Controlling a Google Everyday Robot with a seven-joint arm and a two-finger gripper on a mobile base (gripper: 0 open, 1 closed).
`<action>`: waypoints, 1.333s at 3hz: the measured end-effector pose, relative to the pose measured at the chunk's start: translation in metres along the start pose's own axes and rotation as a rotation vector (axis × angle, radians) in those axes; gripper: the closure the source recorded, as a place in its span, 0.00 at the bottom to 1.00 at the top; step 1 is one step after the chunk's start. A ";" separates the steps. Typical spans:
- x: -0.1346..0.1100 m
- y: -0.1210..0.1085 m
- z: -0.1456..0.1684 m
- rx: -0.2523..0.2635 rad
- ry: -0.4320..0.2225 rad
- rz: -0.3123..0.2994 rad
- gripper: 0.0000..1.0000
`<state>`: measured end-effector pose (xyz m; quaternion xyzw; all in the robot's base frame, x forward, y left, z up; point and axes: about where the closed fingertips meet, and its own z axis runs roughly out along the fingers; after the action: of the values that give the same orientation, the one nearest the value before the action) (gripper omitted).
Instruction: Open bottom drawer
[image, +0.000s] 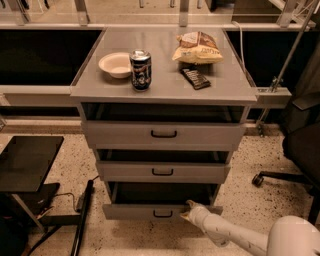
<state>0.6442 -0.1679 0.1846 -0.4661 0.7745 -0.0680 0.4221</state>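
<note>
Gripper (188, 210) at bottom drawer (135, 211) front, beside handle (162, 214); grip state can't tell. Can (140, 70) label unreadable.

The grey table (220, 87) stands on a pale floor (250, 155) speckled with dark flecks, under dim, warm light. Behind it a long grey ledge (35, 95) runs off to left and right, with dark hollows above it. Right of the table sits a black office chair (302, 150) on castors. Left of it are a low black stand (27, 160) and a black bar (82, 215) slanting to the floor. The pincer (188, 210) is low at the table's front, right of centre.
</note>
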 end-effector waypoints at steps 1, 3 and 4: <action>0.008 0.012 -0.008 0.006 -0.011 0.018 1.00; 0.003 0.023 -0.016 -0.004 -0.020 0.014 1.00; 0.001 0.021 -0.018 -0.004 -0.020 0.014 1.00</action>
<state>0.6170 -0.1620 0.1844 -0.4624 0.7736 -0.0589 0.4292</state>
